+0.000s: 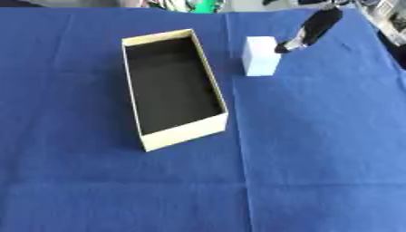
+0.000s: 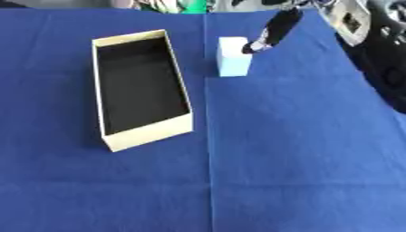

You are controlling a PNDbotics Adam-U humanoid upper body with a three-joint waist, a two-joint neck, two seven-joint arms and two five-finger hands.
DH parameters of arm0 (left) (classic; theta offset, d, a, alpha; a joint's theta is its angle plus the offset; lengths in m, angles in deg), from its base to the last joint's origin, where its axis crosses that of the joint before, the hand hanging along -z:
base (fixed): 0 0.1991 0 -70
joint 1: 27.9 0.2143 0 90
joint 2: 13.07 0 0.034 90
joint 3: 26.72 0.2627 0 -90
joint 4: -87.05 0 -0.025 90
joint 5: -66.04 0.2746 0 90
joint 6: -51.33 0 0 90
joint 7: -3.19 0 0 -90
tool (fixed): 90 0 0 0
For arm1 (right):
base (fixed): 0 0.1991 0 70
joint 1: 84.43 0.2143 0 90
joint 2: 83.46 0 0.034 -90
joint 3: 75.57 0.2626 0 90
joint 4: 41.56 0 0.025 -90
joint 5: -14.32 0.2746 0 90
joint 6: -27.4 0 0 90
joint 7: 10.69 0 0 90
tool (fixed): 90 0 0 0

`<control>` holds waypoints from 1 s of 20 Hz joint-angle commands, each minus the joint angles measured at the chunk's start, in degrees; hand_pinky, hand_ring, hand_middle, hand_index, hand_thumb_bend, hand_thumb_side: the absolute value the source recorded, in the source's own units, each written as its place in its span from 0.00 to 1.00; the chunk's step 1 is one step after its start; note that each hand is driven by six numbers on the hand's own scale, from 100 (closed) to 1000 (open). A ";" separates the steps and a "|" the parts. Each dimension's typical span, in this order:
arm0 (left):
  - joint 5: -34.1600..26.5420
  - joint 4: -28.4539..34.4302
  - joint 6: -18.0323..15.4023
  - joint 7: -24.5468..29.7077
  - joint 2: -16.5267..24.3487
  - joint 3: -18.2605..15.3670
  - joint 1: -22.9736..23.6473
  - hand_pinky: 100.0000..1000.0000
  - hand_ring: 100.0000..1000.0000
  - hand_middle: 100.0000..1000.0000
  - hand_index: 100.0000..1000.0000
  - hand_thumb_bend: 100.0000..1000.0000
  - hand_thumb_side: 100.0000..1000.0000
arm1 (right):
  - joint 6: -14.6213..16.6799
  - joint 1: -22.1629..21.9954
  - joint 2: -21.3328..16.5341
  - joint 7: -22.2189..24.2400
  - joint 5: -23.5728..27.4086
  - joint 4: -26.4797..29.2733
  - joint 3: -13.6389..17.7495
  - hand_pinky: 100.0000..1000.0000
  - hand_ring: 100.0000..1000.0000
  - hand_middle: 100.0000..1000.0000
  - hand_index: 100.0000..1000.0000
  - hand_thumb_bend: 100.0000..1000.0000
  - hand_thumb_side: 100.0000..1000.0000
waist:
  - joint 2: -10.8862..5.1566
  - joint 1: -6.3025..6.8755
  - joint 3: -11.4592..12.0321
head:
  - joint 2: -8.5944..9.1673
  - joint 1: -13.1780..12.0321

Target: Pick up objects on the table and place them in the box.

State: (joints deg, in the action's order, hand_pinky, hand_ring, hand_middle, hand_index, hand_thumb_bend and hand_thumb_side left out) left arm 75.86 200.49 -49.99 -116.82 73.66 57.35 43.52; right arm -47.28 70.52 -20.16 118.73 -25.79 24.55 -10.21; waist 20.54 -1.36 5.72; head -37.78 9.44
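One small white rectangular block point(image 1: 259, 61) stands upright right of the cream open cardboard box point(image 1: 183, 132); right hand point(image 1: 311, 30) reaches its upper right corner, finger posture indiscernible.

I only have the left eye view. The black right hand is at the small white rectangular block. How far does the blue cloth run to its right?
Observer: In the right eye view the blue cloth runs to the picture's right edge, partly covered by the dark right arm.
Operator: Is the hand past that edge?
Observer: No. The right hand lies inside the edge, over cloth, and meets the upper right corner of the white block.
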 commanded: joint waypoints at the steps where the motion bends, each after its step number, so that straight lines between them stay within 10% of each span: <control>1: 0.11 1.16 -0.04 0.32 1.25 -0.50 -0.45 0.50 0.61 0.57 0.70 0.00 0.67 | -0.88 0.80 -1.72 2.92 1.59 1.78 1.39 0.85 1.00 0.98 1.00 0.44 0.49 | -1.10 0.24 -0.02 | -0.24 -0.05; 20: -0.06 1.16 -0.19 0.85 0.25 -0.44 -0.87 0.50 0.61 0.57 0.70 0.00 0.68 | -8.96 1.13 1.93 12.55 3.58 1.11 3.66 0.82 1.00 0.93 1.00 0.38 0.42 | 0.92 0.95 0.68 | 0.54 1.30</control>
State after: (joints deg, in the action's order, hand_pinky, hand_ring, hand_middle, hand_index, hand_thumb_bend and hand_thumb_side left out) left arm 75.86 200.49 -50.11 -116.20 73.50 57.35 43.35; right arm -55.81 70.59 -17.32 131.41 -21.90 25.74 -7.46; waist 21.73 -1.23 6.37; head -37.68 10.54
